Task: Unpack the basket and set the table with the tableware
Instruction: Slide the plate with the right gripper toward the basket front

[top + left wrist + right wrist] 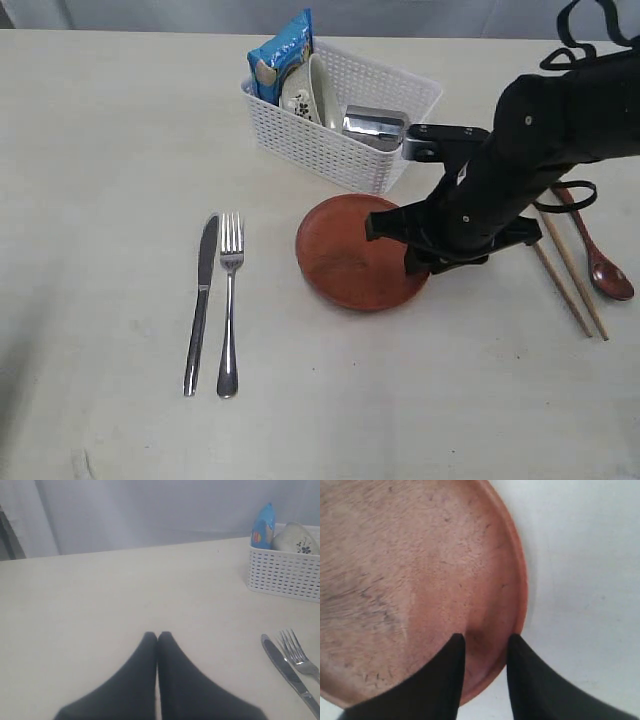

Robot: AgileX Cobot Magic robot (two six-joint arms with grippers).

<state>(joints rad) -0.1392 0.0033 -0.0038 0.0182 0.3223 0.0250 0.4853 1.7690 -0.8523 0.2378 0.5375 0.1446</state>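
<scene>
Right gripper (484, 637): jaws parted over the edge of the plate (340, 260), one finger above the plate floor and the other at its rim. Nothing is clamped. Whether the tips touch the wood, the wrist view does not settle.
Left gripper (158, 636): jaws pressed together and empty, raised over bare table (100, 150).
Plate: round, brown, matte wood grain with a shallow raised rim. It lies flat just in front of the basket (330, 150).
Basket: white perforated plastic, rectangular, at the far middle of the table.
In basket: steel cup (372, 125), shiny, in the corner nearest the right arm. The off-white floral bowl (305, 98) stands on edge, leaning on the blue chip bag (285, 50).
Already set out: knife (203, 300) and fork (230, 300) lie side by side left of the plate. The chopsticks (572, 280) and dark red spoon (598, 258) lie right of it. All have their long axes running roughly near to far.
Key relation: the cup lies just beyond the right gripper, past the plate's far rim. The left gripper is well apart from the basket.
Judgement: the right arm is better placed for the cup. Polished steel is likely to be slippery.
</scene>
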